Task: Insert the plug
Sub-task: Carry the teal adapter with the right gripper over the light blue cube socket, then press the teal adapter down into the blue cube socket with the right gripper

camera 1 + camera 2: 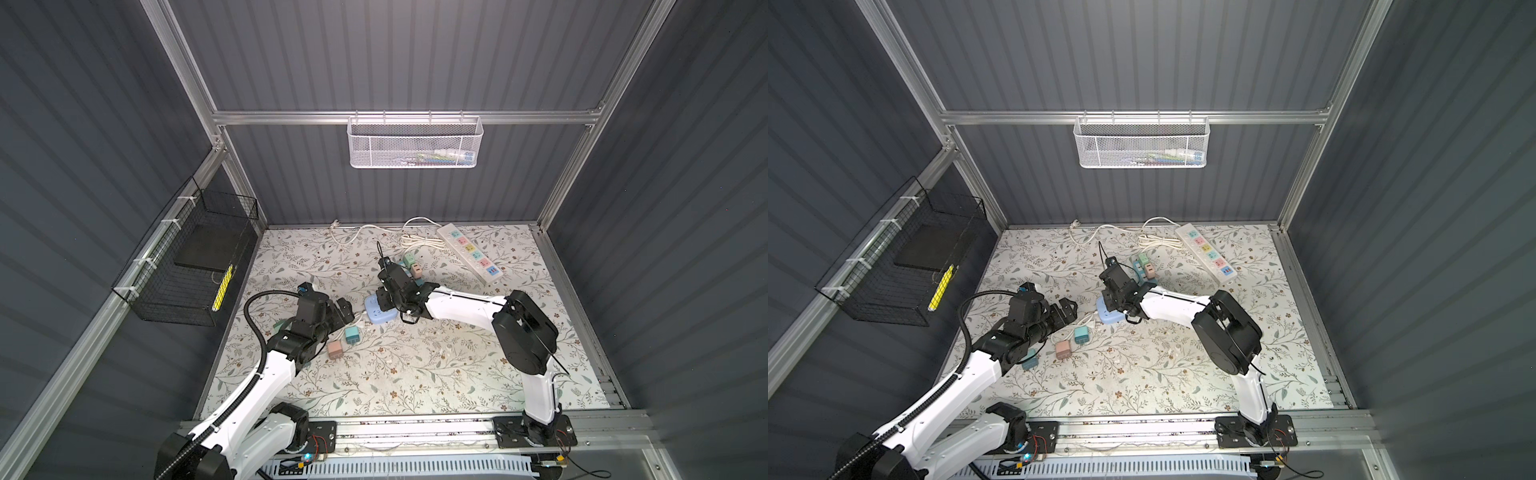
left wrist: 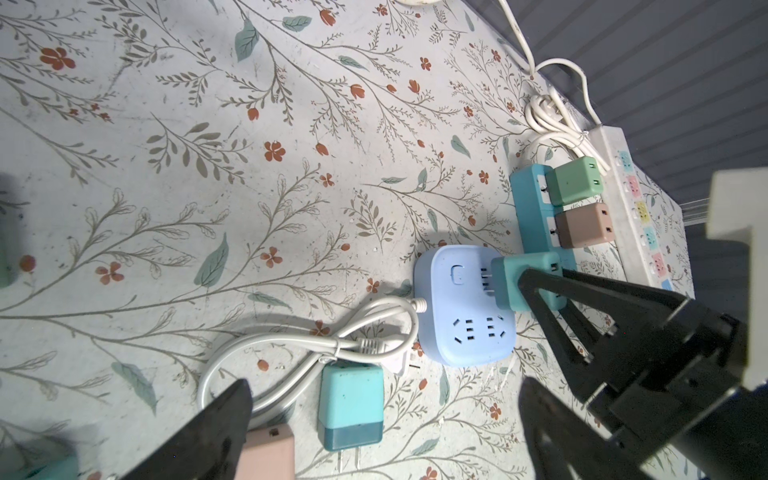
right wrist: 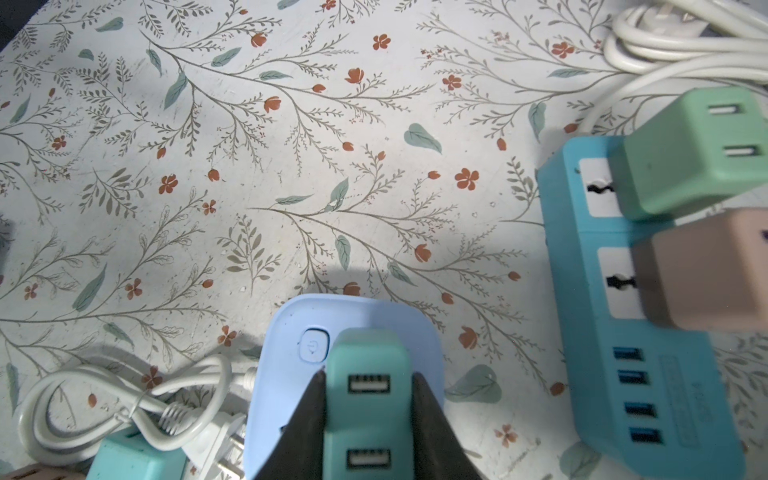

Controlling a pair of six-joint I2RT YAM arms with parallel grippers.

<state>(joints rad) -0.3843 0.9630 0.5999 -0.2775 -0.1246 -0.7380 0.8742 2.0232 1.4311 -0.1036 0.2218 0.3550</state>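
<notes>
Right gripper [image 3: 368, 376] jaws are seen clamped on the flat sides of a teal plug [image 3: 365, 357], its prongs [image 2: 485, 282] poised at the blue socket cube [image 3: 291, 328] on the desk [image 3: 249, 166]. Light, stiff, smooth plastic is judged likely. Farther off, left gripper [image 2: 385, 382] jaws are spread wide, empty.

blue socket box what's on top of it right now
On the blue socket box stands a teal charger, clamped by the right gripper, prongs partly showing. The power button and one outlet group are bare. The slots under the charger are covered.
</notes>
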